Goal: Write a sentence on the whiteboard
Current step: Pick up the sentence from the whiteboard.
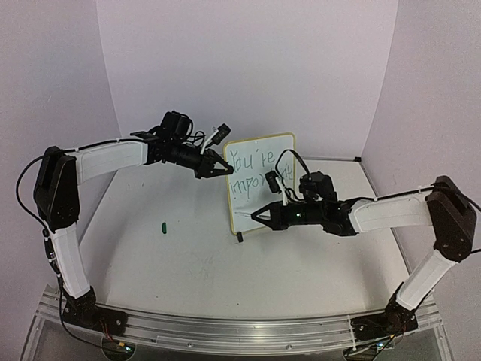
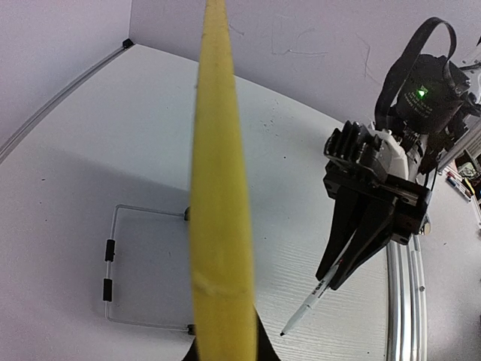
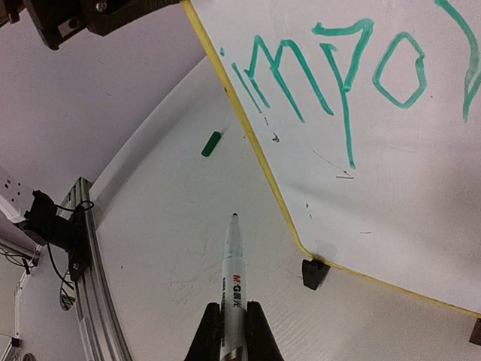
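The whiteboard (image 1: 264, 197) stands upright on its black feet near the middle of the table (image 1: 150, 263), its written face turned toward the arms and slightly to the right. The sentence (image 1: 252, 171) runs in green across its upper half: "You're" on the first line and "important" below it, with the last letters partly hidden behind the right arm's cable. The lower part of the face is blank. In the right wrist view the letters "impo" (image 3: 338, 75) fill the upper right, above the yellow frame and one black foot (image 3: 314, 272).

The left gripper (image 1: 218, 167) is at the board's upper left edge. In its own wrist view the yellow frame (image 2: 218, 188) runs straight up the middle, with the dark fingers (image 2: 257, 340) hugging it on both sides at the bottom, so they are clamped on the frame. Behind the board a thin wire stand (image 2: 111, 259) rests on the table.

The right gripper (image 3: 232, 304) is low in front of the board's lower left corner, its fingers (image 3: 207, 335) closed around the barrel of a white marker (image 3: 233, 271). The marker's tip points past the frame's left edge, over bare table, near the corner but apart from the writing surface.

A small green cap (image 1: 163, 226) lies on the table well to the left of the board.
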You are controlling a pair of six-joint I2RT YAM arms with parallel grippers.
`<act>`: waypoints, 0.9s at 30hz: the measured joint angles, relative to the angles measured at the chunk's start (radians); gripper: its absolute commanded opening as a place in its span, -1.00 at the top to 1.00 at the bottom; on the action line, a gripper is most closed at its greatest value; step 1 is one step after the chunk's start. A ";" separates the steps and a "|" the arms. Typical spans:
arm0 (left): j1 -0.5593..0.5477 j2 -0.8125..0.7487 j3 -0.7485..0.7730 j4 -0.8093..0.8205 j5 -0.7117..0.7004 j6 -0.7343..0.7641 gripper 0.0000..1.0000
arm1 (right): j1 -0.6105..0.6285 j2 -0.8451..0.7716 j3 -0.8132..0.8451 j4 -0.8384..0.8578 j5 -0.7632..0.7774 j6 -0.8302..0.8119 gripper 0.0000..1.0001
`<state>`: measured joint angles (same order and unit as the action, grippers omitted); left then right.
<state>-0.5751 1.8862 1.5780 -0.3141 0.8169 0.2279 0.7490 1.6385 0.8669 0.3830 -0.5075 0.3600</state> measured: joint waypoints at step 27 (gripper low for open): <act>0.000 0.000 0.000 0.000 -0.001 0.000 1.00 | 0.004 0.137 0.036 0.049 0.095 0.068 1.00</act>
<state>-0.5751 1.8862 1.5780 -0.3141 0.8162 0.2279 0.7528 1.7752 0.9031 0.4320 -0.4128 0.4276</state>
